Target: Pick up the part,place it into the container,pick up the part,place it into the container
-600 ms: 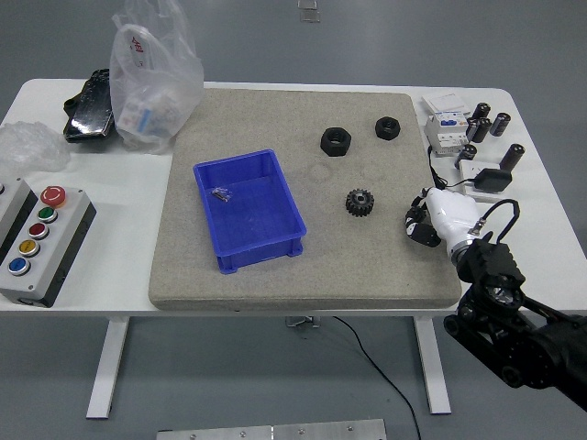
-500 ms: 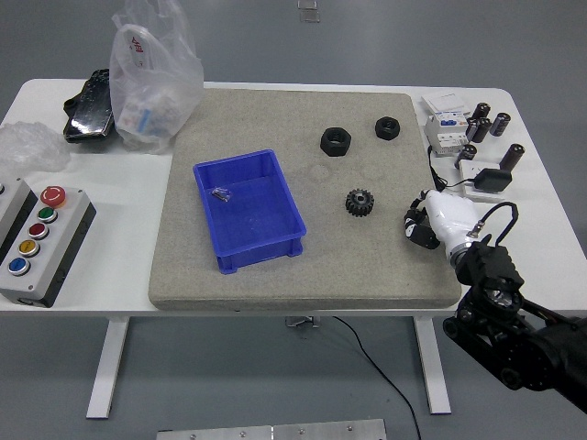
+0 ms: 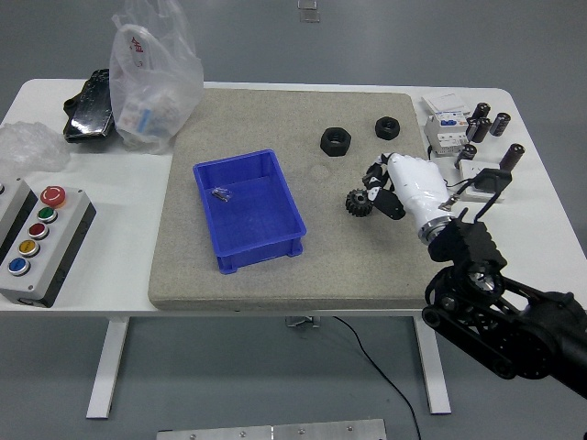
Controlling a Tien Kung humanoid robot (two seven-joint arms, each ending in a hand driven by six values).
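Note:
A black gear (image 3: 357,202) lies on the grey mat (image 3: 275,275), right of the blue bin (image 3: 248,209). Two black hex nuts lie farther back, one (image 3: 336,141) nearer the middle and one (image 3: 388,128) to its right. A small metal part (image 3: 220,193) lies inside the bin. My right hand (image 3: 383,188), white with black fingers, reaches in from the lower right. Its fingers are closed on a small part, held above the mat near the gear. The left arm is out of view.
A grey button box (image 3: 35,240) sits at the left edge. A clear plastic bag (image 3: 151,78) and a black object (image 3: 89,105) lie at the back left. Electrical parts and black cylinders (image 3: 477,133) crowd the back right, with a black cable.
My right hand has lifted a small part and moved left and away from me, from the mat's right edge to above the mat near the gear. Nothing else has moved.

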